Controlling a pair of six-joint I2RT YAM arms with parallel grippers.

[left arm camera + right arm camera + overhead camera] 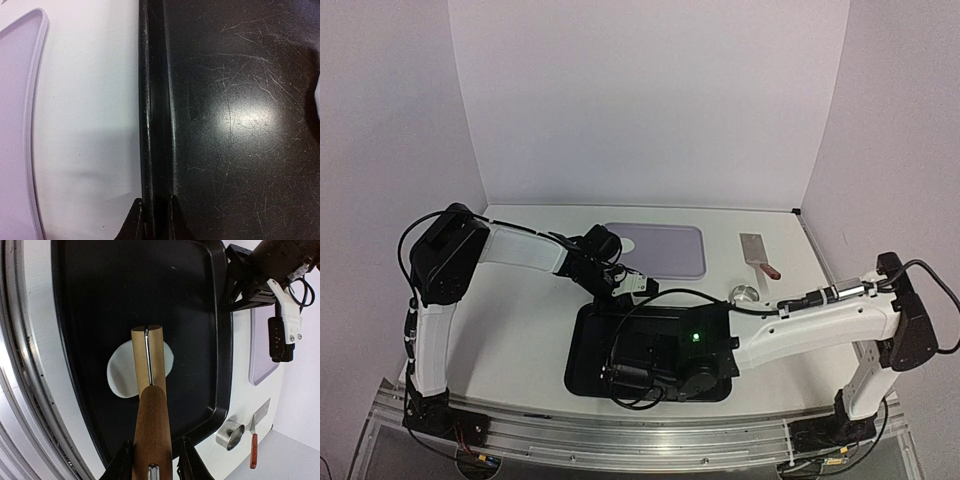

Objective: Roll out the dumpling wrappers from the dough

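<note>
Right gripper (154, 457) is clamping your rolling pin (150, 405) over one flattened wrapper (120, 376) — left gripper (154, 220) is pinching the tray (156, 125); rolling is looking unfinished.

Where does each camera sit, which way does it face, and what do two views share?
Top external: above and behind the bases, facing down on the table; left arm and right arm show.
Left wrist: on that wrist, facing down along the black tray rim; the left claw grips it.
Right wrist: on that wrist, facing down into the tray at the dumpling wrapper; the right claw holds the rolling pin.
Shared: top and right wrist both show the steel ring.
</note>
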